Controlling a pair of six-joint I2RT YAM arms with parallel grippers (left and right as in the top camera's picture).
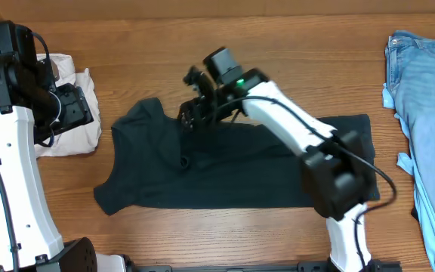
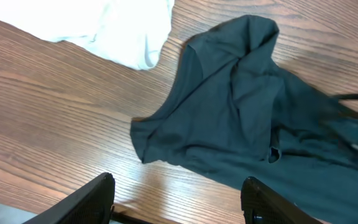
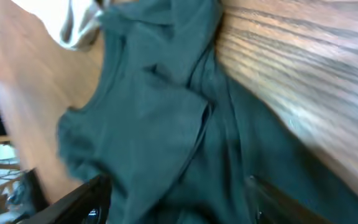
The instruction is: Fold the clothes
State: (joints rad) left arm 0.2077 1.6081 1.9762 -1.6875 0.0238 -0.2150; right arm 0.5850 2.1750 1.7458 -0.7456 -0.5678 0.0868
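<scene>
Left gripper [image 2: 179,185] stood with its jaws spread wide and nothing between them, hanging above bare tabletop [image 1: 293,53] just off the sleeve end of the black T-shirt [image 2: 241,112]. From overhead it sat over the white fabric [image 1: 81,140], a little apart from the shirt, which suggests it was parked clear of the cloth so as not to drag it.

The right gripper [image 1: 195,109] reached across the shirt to its far edge, near the collar end. Its wrist picture was blurred, but the jaws there looked spread too, with dark cloth lying beneath them and none pinched that I could make out.

The T-shirt [image 1: 225,174] lay across the middle of the tabletop as a long band, plain black side up, with no lettering showing. Its left end was loose, with a sleeve and the collar area bunched and turned over on themselves. The right end ran under the right arm and was partly hidden. I judged the fold only partly made, since the bunched left end would need flattening before any further crease.

Light-blue jeans [image 1: 429,113] lay along the right edge, only a little apart from the shirt and out of the working area.
</scene>
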